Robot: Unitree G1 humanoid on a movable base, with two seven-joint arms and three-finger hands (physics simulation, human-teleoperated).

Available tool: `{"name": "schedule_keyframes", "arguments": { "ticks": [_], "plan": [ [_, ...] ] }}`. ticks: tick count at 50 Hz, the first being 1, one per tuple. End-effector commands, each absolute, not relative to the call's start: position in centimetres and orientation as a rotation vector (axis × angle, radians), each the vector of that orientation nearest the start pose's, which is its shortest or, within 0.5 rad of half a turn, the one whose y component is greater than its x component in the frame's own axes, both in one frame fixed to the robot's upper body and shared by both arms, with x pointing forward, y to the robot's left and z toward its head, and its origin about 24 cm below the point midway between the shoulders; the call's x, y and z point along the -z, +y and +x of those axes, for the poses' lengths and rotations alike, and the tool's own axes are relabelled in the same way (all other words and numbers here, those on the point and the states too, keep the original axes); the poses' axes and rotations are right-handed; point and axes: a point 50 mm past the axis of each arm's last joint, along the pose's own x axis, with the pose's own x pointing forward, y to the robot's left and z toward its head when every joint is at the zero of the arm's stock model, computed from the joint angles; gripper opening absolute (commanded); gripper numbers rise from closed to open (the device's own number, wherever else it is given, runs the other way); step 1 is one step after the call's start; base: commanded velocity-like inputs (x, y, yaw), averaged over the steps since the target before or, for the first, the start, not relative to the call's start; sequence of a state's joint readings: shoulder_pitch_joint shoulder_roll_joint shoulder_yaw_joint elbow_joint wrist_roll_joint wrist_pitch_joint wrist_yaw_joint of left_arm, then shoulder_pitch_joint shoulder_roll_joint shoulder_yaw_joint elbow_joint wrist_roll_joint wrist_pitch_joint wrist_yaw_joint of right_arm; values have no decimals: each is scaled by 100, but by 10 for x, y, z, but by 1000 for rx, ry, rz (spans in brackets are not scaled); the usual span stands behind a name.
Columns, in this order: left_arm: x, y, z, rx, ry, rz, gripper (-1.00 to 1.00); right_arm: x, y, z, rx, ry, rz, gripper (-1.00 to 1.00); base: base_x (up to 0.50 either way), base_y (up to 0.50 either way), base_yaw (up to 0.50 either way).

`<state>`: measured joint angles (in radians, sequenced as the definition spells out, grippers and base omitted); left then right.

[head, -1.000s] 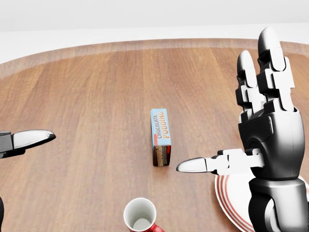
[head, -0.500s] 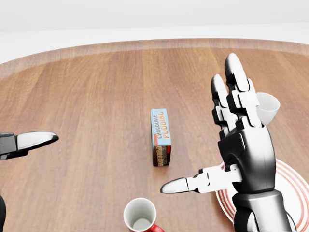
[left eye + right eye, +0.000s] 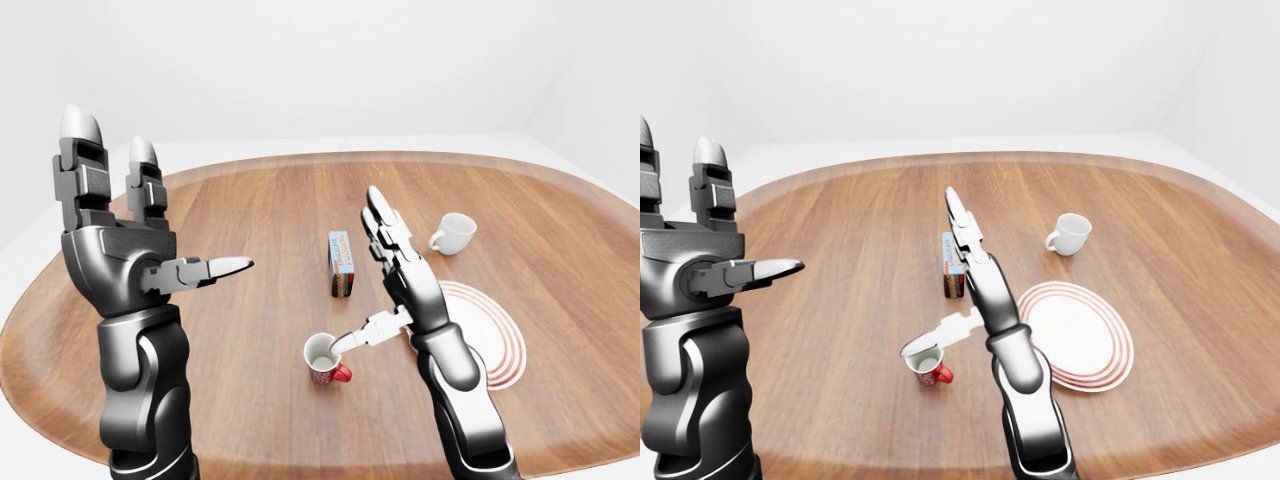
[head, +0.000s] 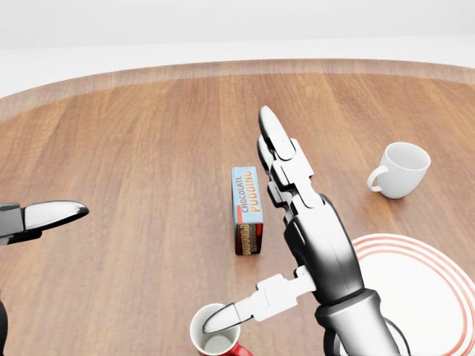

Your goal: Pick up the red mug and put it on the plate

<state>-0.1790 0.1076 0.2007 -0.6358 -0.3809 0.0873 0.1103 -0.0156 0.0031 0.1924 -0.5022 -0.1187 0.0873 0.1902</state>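
Above the red mug [image 3: 325, 359], right robot hand [image 3: 400, 285]: released, two long fingers [image 4: 280, 157] straight and pointing toward the top of the head view, thumb [image 4: 245, 308] stretched sideways with its pale tip over the mug's rim. Whether the thumb touches the rim cannot be told. Nothing is grasped.

Left robot hand [image 3: 118, 240]: raised at the left of the left-eye view, released, fingers upright, thumb pointing right, holding nothing. Only its thumb tip enters the head view at the left edge.

Red mug: upright on the bench [image 3: 240, 330], white inside, red handle turned to the right in the left-eye view. It sits near the bottom edge of the head view, partly cut off, below the pudding box and to the left of the plate, apart from both.

Plate [image 3: 1080, 340]: white with red rings at the rim, flat on the bench, to the right of the right forearm; nothing on it.

Pudding box [image 4: 247, 208]: light blue, lettered "Chocolate Pudding", lying on the bench just left of the right robot hand's fingers in the head view.

White cup [image 4: 401, 170]: upright, handle to the left, above the plate in the head view and well apart from the red mug.

Bench: rounded, brown wood grain, against a plain white surround.
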Motion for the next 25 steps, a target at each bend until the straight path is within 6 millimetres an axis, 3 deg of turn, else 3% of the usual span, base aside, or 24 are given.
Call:
{"name": "schedule_keyframes", "arguments": {
  "ticks": [1,16,25],
  "plan": [
    [-219,190,225,-66,-737,-259,95,-149,-80,234,-420,-432,-200,100,0,0,0],
    [-225,190,224,-70,-764,-267,95,-147,-65,235,-519,-425,-374,100,0,0,0],
    [-224,190,224,-72,-760,-267,95,-133,-59,234,-568,-361,-451,100,0,0,0]
  ]
}}
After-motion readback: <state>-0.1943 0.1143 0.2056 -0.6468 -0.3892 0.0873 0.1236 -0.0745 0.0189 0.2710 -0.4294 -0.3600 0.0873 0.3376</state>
